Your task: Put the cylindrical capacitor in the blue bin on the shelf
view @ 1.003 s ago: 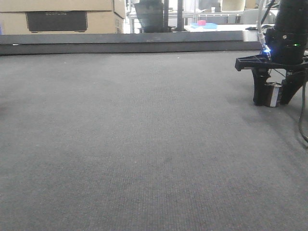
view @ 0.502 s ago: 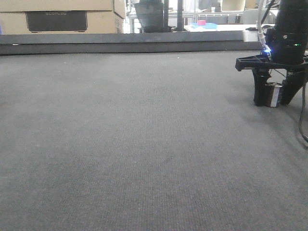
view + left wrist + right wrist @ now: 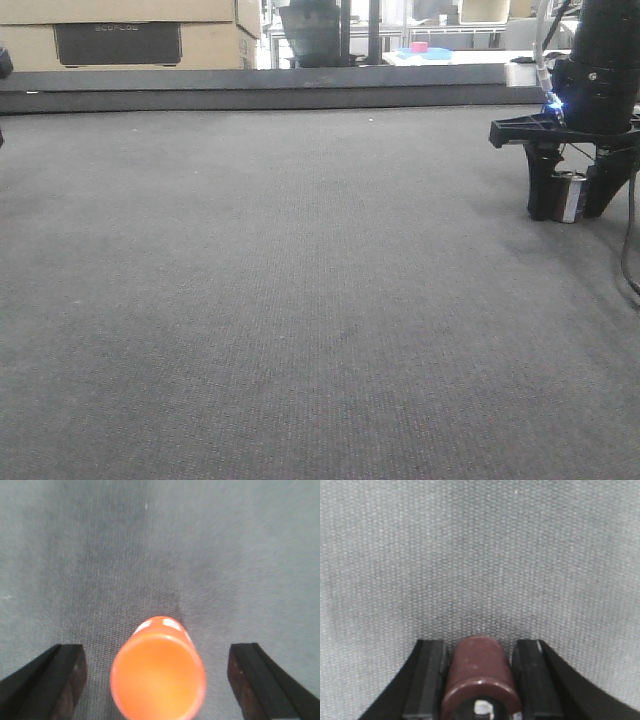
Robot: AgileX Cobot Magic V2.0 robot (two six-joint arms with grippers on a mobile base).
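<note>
**Front view.** Cylindrical capacitor (image 3: 568, 197): upright on the grey mat (image 3: 300, 300), dark body with a pale vertical stripe, base down on the mat surface. Right gripper (image 3: 567, 208): lowered straight down over the capacitor, one black finger on each side of it, fingertips at mat level beside its base. Blue light (image 3: 552, 104): on the gripper body, above and just left of the capacitor. Raised edge (image 3: 260, 95): dark strip along the back of the mat, behind the capacitor. Cardboard box (image 3: 120, 35): beyond that edge, well to the left of the capacitor. Blue tray (image 3: 432, 53): far behind the capacitor and somewhat to its left, carrying a pink item too small to identify.

**Right wrist view.** Capacitor seen from above and behind, brown sleeve and metallic top end nearest the lens. Pads (image 3: 431, 680): drawn in against both flanks of the capacitor, no gap visible on either side, so pinching it.

**Left wrist view.** Left gripper (image 3: 157, 655): spread wide, fingers low in opposite corners of the view. Orange cylinder (image 3: 158, 672): upright between those fingers, bare mat on each side, touching neither; white markings near its upper rim. Position relative to the capacitor not determinable from this view.
</note>
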